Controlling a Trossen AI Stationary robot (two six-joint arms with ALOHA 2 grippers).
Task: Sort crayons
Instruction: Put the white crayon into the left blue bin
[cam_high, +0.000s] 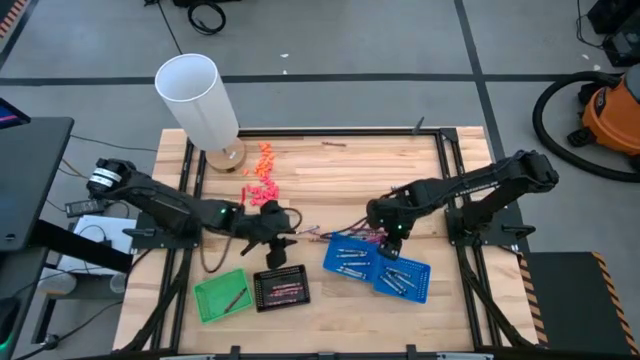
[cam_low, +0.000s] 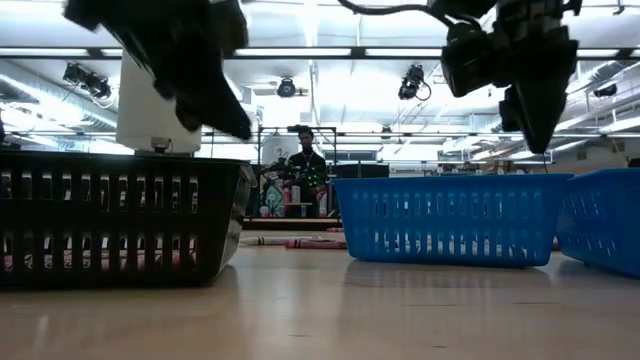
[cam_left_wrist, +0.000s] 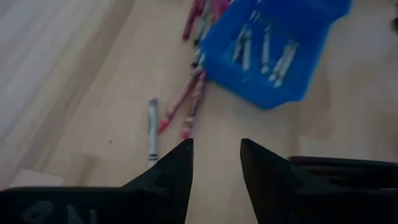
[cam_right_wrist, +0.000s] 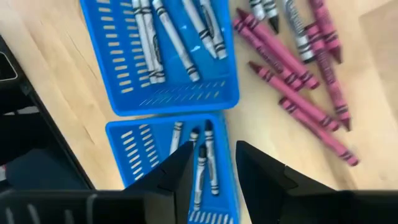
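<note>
Loose magenta crayons (cam_right_wrist: 298, 74) and a few grey ones (cam_right_wrist: 295, 28) lie flat on the wooden table beside two blue baskets. More grey crayons lie in the nearer blue basket (cam_right_wrist: 158, 53) and the second one (cam_right_wrist: 134, 146). My right gripper (cam_right_wrist: 214, 168) hovers open above the two blue baskets (cam_high: 350, 258), with nothing between its fingers. My left gripper (cam_left_wrist: 216, 165) is open above bare table (cam_high: 275, 240), short of a lone grey crayon (cam_left_wrist: 152, 127) and two red crayons (cam_left_wrist: 186, 106).
A black basket (cam_high: 282, 290) and a green basket (cam_high: 220, 295) stand near the front edge. A heap of orange-pink pieces (cam_high: 262, 180) and a tall white cylinder (cam_high: 200, 100) are at the far left. A person (cam_low: 305, 165) shows in the room beyond.
</note>
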